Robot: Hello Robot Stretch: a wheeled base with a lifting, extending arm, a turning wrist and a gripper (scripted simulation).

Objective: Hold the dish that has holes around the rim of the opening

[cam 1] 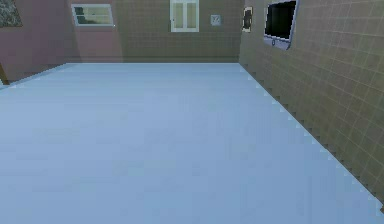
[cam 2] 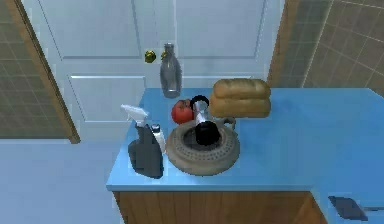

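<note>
1. On the blue counter (cam 2: 300, 140), toward its left end in the arm side view, sits the dish (cam 2: 192, 158) I'm after. It's round and brownish, with a dark opening in the middle and a ring of small holes around that opening.
2. Just left of the dish there's a dark spray bottle (cam 2: 145, 150) with a white trigger head. It stands upright and looks like it's touching the dish or nearly so; I can't call it either way.
3. Right behind the dish is a small pale thing (cam 2: 205, 118) with a dark curved bit on top. Honestly no idea what it is at this size.
4. Behind the dish and a touch left is a red round fruit (cam 2: 181, 110), maybe a tomato.
5. Behind the dish to the right is a loaf of bread (cam 2: 240, 97), lying flat near the back edge.
6. Farther back from the dish stands a tall grey bottle (cam 2: 170, 72), in front of a white door (cam 2: 100, 60) with a brass knob (cam 2: 151, 56).
7. Well to the right of the dish, at the counter's near corner, lies a small dark flat thing (cam 2: 348, 206).
8. Claw: I can't tell its state from what I've got here.
9. The forward view has pale bare floor (cam 1: 150, 140), tiled walls, a window (cam 1: 185, 14) and a TV (cam 1: 280, 22) on the right-hand wall.
</note>
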